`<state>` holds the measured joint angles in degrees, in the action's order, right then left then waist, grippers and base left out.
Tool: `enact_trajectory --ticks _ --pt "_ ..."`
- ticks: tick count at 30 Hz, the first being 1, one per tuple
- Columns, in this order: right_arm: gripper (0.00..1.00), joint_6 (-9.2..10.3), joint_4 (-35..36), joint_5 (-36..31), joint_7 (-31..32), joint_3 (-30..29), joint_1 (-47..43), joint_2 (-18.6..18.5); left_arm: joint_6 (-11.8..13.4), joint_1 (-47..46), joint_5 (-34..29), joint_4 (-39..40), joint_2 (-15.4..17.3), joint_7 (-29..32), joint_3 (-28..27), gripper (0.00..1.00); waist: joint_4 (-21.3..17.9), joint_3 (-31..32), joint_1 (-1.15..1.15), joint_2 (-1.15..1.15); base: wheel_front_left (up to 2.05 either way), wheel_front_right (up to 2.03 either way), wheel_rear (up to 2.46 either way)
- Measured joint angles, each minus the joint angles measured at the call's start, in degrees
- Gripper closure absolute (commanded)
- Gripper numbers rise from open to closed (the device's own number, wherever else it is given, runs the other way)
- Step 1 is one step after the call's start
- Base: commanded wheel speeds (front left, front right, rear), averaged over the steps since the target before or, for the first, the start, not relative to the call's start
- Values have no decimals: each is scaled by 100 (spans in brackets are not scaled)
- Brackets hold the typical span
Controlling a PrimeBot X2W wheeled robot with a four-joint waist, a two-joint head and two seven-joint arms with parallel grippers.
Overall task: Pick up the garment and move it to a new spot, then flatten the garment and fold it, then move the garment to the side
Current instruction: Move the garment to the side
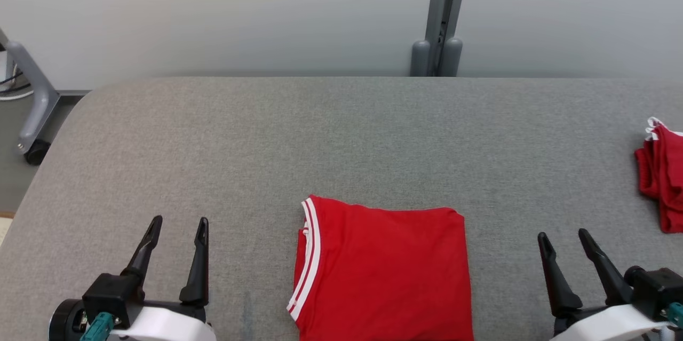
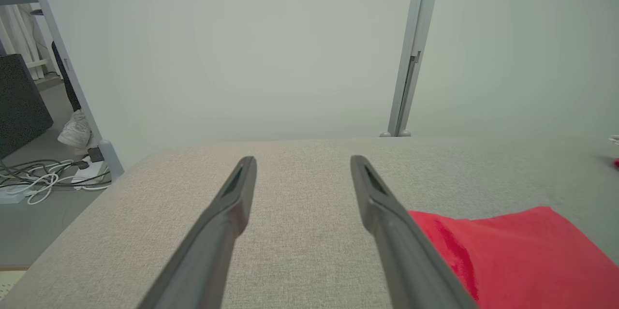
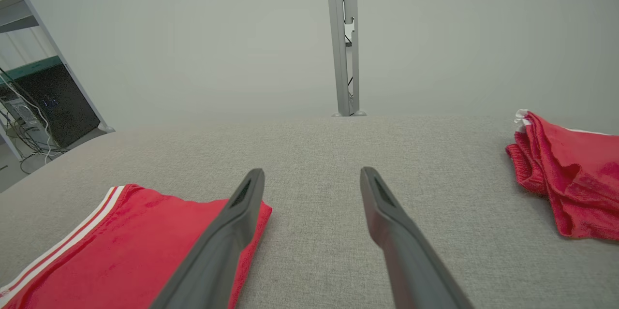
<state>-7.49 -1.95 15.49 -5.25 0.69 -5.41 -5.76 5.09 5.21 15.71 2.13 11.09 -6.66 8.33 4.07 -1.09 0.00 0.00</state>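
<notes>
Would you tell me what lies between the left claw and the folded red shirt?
Nothing: in the head view, bare grey table separates the left claw from the folded red shirt.

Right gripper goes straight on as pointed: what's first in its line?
Looks free: only bare table lies ahead of the right gripper. The folded shirt sits to its left, the other red garment to its right, both off the line. Beyond the far edge stands the grey post, depth unclear.
</notes>
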Motion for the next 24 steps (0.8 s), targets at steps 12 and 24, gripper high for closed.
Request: enact_trajectory --ticks 12,24 --pt "0 1 -1728 345 -52 1010 853 -47 -130 -703 3 -323 -156 -348 179 0 558 -625 0 0 0 0 0" --pt "100 0 -2751 853 -36 1704 1327 -124 -149 -911 45 -634 -163 -555 166 0 603 -836 0 0 0 0 0"
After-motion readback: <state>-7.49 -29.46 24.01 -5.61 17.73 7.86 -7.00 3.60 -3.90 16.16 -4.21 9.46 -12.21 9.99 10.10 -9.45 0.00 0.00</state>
